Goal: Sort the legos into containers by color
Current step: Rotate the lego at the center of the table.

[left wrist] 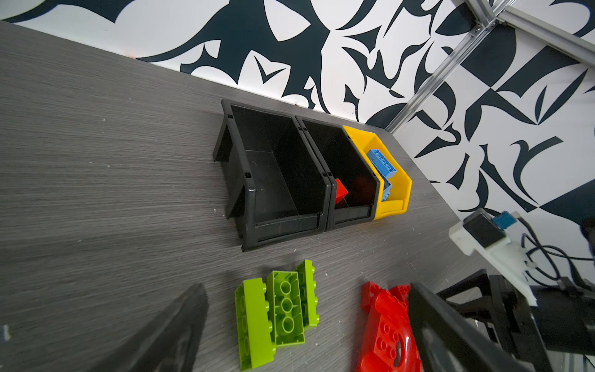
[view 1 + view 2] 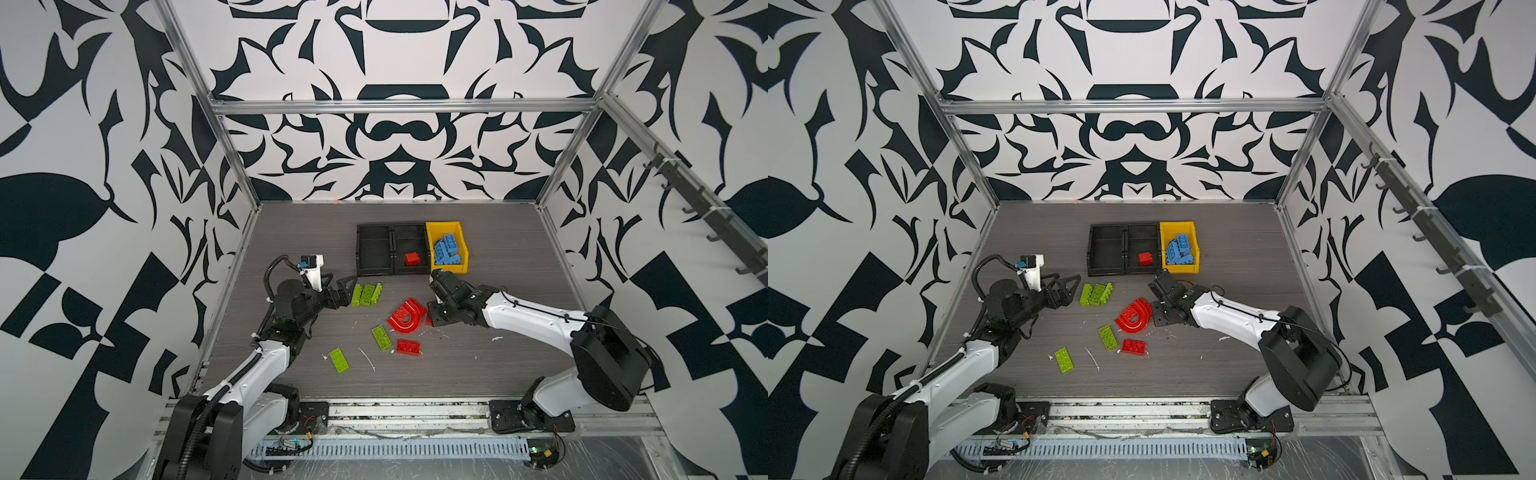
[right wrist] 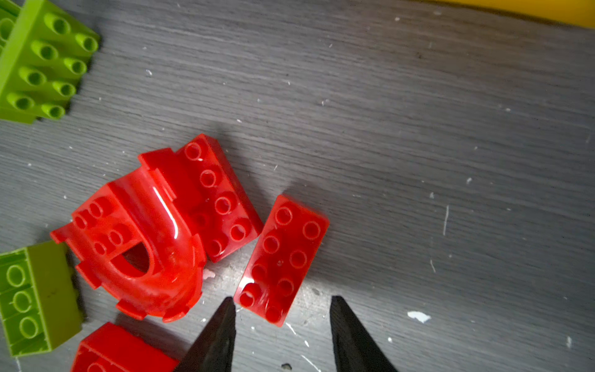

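Red brick lies flat beside the red arch, mid-frame in both top views, its end between my right gripper's parted, unclamped fingers; my left gripper gapes wide.

I get bright, even overhead light; both top views stretch toward their edges. Beside the right gripper, glare streaks the red arch, and the red brick throws a soft shadow ahead. The fingers of the left gripper look blurred.
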`<state>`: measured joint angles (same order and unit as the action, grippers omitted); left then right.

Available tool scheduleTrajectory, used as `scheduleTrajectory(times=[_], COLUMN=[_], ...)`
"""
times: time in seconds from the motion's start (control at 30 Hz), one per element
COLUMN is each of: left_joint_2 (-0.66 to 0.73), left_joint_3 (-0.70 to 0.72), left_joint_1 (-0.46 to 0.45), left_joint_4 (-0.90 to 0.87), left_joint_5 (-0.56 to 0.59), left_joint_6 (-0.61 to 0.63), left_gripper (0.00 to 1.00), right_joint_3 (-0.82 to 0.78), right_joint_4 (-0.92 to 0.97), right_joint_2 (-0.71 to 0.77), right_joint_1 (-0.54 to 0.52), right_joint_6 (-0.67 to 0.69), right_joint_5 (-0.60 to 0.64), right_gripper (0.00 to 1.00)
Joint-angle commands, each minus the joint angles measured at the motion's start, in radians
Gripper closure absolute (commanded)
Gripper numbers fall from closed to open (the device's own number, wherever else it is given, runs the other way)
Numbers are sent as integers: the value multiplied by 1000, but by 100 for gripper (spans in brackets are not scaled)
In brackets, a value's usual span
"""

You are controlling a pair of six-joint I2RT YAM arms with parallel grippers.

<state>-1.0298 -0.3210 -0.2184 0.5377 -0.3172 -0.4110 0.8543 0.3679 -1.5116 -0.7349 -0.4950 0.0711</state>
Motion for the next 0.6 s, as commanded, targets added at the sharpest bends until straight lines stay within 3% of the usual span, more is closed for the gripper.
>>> scheduleTrajectory(times=[0.0, 0.4, 0.57], left_joint_2=[14, 17, 11], left_joint_3=[3, 1, 1], left_joint_1=[-1, -1, -1], left_joint_4=[-5, -5, -1], left_joint_5=[4, 1, -2], left_joint_6=[9, 2, -2], left_gripper=[1, 0, 1], right_joint_3=[18, -68, -86], right_joint_4=[-18, -12, 10], right_joint_2=[-12, 5, 85], right_joint_1=[-1, 53, 82], right_joint_6=[9, 22, 19], right_joint_5=[17, 39, 46], right_gripper=[51, 50, 50])
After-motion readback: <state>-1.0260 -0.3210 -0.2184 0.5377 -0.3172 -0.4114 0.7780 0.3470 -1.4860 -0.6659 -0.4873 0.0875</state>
